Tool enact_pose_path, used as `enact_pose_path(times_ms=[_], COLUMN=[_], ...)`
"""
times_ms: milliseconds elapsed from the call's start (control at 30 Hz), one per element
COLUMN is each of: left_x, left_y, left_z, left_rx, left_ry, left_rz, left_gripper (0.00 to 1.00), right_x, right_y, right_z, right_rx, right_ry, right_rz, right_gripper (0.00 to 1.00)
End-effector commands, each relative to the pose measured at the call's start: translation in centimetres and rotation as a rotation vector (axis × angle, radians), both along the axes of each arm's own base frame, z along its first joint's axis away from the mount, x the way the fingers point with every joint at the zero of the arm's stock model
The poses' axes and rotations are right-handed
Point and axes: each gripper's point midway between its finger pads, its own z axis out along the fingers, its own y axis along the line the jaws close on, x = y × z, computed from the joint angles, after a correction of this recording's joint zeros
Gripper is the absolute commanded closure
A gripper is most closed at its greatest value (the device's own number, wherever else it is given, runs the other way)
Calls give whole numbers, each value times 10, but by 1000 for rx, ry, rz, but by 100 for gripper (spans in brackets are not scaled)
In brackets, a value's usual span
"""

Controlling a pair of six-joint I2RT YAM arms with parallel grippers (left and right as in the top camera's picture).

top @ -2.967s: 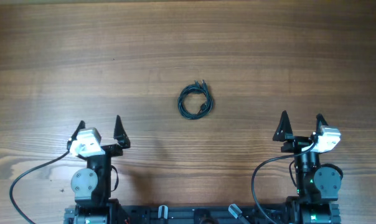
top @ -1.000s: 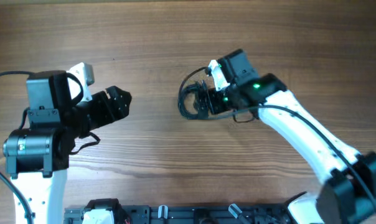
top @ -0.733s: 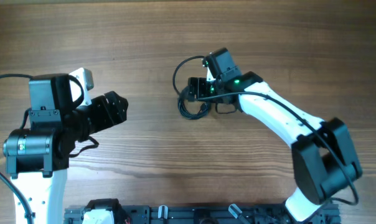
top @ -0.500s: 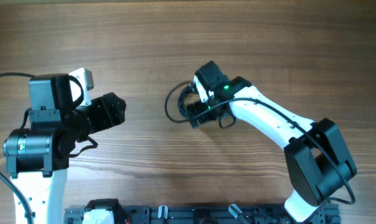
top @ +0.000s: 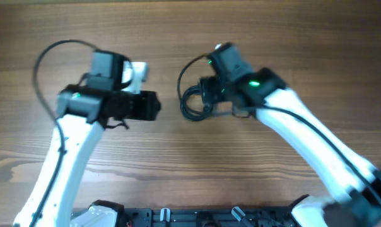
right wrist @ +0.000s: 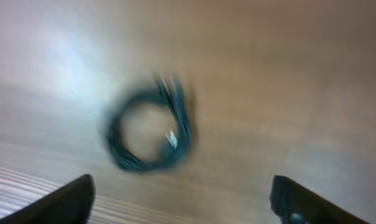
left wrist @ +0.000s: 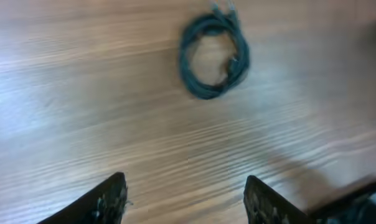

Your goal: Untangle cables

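The cables are one small coiled bundle of thin dark-green wires lying on the wooden table at mid-table. It shows whole in the left wrist view and blurred in the right wrist view. My left gripper is just left of the bundle, pointing at it, open and empty. My right gripper hovers over the bundle's right side, open and empty. Neither gripper touches the wires.
Thick black arm cables loop above the left arm and beside the right wrist. The arm base rail runs along the table's front edge. Bare wood surrounds the bundle.
My left arm has swung in from the far left to just beside the bundle. My right arm has moved in from the front right to above it. The bundle stays coiled in place.
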Motion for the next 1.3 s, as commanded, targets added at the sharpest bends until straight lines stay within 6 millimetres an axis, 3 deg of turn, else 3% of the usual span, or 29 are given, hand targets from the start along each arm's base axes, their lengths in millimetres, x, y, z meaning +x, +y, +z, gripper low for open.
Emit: enact_pose_path(times_ms=[0, 33, 100, 267, 500, 600, 700, 767, 867, 1033, 1167, 1267], left_x=[15, 21, 28, 20, 9, 10, 17, 15, 10, 9, 11, 11], left_y=[-35, -40, -54, -94, -109, -118, -123, -127, -131, -131, -132, -133], left_z=[-27, -36, -55, -108, -156, -168, -174, -176, -182, -191, -191, -191], left_rx=[117, 157, 203, 229, 285, 273, 269, 251, 220, 223, 221, 221], left_ry=[-40, -49, -45, 1, 30, 3, -26, -47, -42, -28, -42, -44], left_rz=[-169, -178, -216, -541, -818, -921, -936, -1001, -1053, -1066, -1076, -1080], left_gripper=[44, 41, 40, 42, 40, 50, 54, 64, 64, 73, 94, 96], right_x=[-15, -26, -40, -70, -73, -76, -76, -76, -76, -76, -76, -76], right_y=[-19, -27, -36, -57, -58, -54, -54, -54, -54, -54, -54, -54], right_z=[96, 108, 112, 91, 87, 86, 86, 86, 86, 86, 85, 84], right_rx=[20, -1, -21, -95, -103, -84, -83, -83, -83, -83, -85, -88], right_ry=[-251, -279, -274, -149, -127, -116, -116, -116, -115, -116, -110, -105], right_rz=[83, 118, 135, 150, 153, 171, 173, 173, 173, 172, 172, 172], right_gripper=[0, 0, 0, 0, 0, 0, 0, 0, 0, 0, 0, 0])
